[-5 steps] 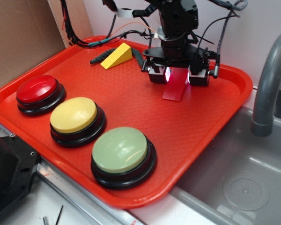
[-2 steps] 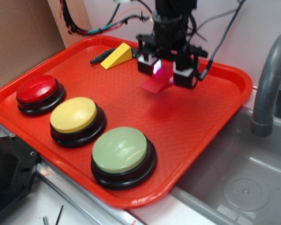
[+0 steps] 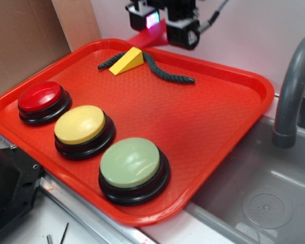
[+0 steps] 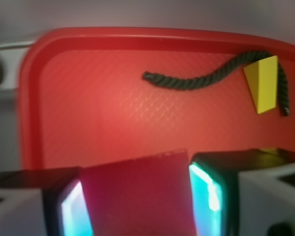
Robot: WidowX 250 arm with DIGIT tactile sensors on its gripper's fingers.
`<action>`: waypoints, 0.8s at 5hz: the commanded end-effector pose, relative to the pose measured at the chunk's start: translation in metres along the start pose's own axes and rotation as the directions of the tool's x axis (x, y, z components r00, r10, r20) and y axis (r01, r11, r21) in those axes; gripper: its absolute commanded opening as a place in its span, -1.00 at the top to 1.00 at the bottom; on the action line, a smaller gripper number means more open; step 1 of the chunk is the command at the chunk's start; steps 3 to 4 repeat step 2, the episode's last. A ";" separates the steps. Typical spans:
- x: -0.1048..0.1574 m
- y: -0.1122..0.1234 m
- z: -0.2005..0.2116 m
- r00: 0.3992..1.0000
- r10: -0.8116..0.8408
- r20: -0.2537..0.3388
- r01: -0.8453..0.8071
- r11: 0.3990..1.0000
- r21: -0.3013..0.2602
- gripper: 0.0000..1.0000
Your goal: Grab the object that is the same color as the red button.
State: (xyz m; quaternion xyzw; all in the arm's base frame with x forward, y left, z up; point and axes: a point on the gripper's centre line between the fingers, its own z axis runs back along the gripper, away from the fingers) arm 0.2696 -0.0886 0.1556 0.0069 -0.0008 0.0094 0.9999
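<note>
You've got a red tray (image 3: 229,132) on the counter, cardboard (image 3: 20,40) standing behind its left edge and a grey sink (image 3: 264,198) off to the right with the faucet (image 3: 292,86) curving over it. Starting at the left, around nine o'clock on the tray, there's the red button (image 3: 40,99), glossy dome on a black base. Just beside it toward six sits the yellow button (image 3: 81,127), and next along the near rim the pale green button (image 3: 132,165). Up at twelve o'clock the yellow wedge (image 3: 127,61) rests on the tray with a dark rope (image 3: 165,71) snaking past it to the right.

Now look above the far rim: your gripper (image 3: 165,25) hangs up in the air, well clear of the tray, and it's pinching the red wedge block (image 3: 150,38). The wrist view confirms it, the red block (image 4: 137,194) sits squeezed between the two glowing fingers (image 4: 206,191), sloping face toward the camera, with the rope (image 4: 196,78) and yellow wedge (image 4: 263,83) on the tray below.
</note>
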 end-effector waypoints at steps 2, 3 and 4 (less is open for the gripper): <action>-0.013 0.027 0.059 0.998 0.036 0.052 -0.036 0.999 0.001 1.00; -0.013 0.027 0.059 0.998 0.036 0.052 -0.036 0.999 0.001 1.00; -0.013 0.027 0.059 0.998 0.036 0.052 -0.036 0.999 0.001 1.00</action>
